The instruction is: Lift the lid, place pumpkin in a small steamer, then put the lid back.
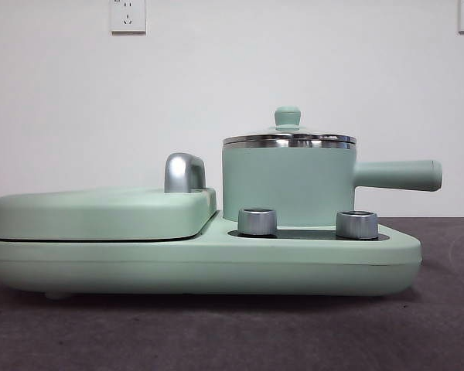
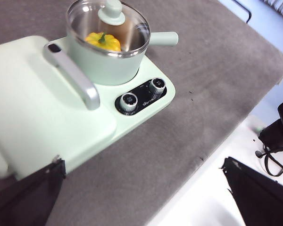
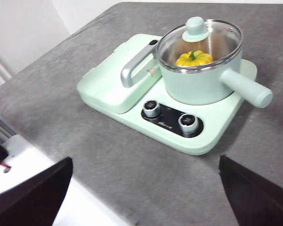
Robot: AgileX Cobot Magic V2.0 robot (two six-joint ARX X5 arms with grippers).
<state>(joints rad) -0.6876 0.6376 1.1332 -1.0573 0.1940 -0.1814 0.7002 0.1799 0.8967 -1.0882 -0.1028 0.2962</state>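
The small steamer (image 1: 288, 185) stands on the right side of the wide mint-green appliance base (image 1: 209, 263), with its side handle (image 1: 398, 175) pointing right. The glass lid (image 1: 288, 137) sits on the steamer's rim, mint-green knob up. The pumpkin (image 3: 194, 58) lies inside the steamer, seen through the lid, also in the left wrist view (image 2: 104, 41). My left gripper (image 2: 144, 188) and my right gripper (image 3: 146, 188) are both open and empty, held high and well back from the appliance. Neither shows in the front view.
A flat mint-green grill cover (image 1: 100, 212) with a chrome handle (image 1: 184, 171) covers the left half of the base. Two silver knobs (image 1: 257, 221) sit on the base in front of the steamer. The grey table's edge (image 2: 217, 155) lies near both grippers.
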